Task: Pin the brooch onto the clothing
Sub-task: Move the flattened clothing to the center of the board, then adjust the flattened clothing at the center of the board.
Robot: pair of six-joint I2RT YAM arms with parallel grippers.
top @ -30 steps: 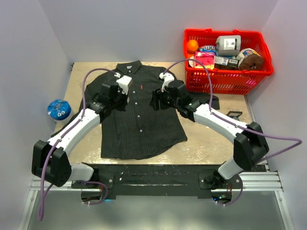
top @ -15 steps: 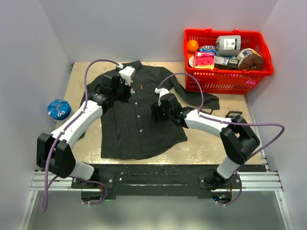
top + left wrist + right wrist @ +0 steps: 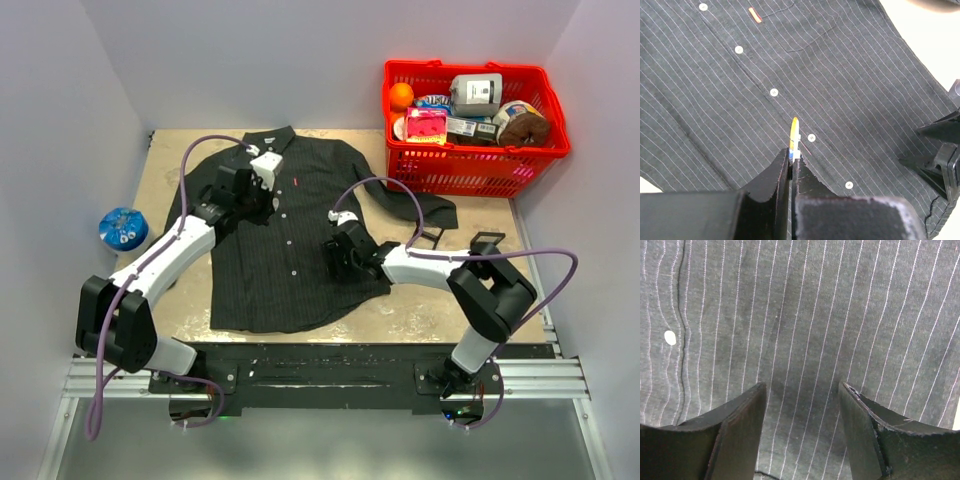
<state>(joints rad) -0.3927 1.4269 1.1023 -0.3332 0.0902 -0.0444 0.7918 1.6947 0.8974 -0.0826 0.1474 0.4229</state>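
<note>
The clothing [image 3: 285, 235], a dark pinstriped shirt, lies flat and face up on the table, with pale buttons [image 3: 773, 92] down the front and a small red tag [image 3: 755, 14] on the chest. My left gripper [image 3: 791, 159] is shut on the brooch [image 3: 794, 132], a thin yellow, white and blue piece seen edge-on that sticks out past the fingertips. It hangs above the button line at mid chest [image 3: 258, 203]. My right gripper [image 3: 802, 387] stands open just over the lower right front of the shirt [image 3: 338, 258], with only striped fabric between its fingers.
A red basket [image 3: 475, 168] full of groceries stands at the back right. One shirt sleeve [image 3: 425, 208] reaches toward it. A small black frame [image 3: 487, 238] lies on the table at the right. A blue round object [image 3: 123, 228] sits beyond the table's left edge.
My right gripper has drawn back from the chest toward the near hem, staying open. My left gripper shifted only slightly over the chest, still shut on the brooch.
</note>
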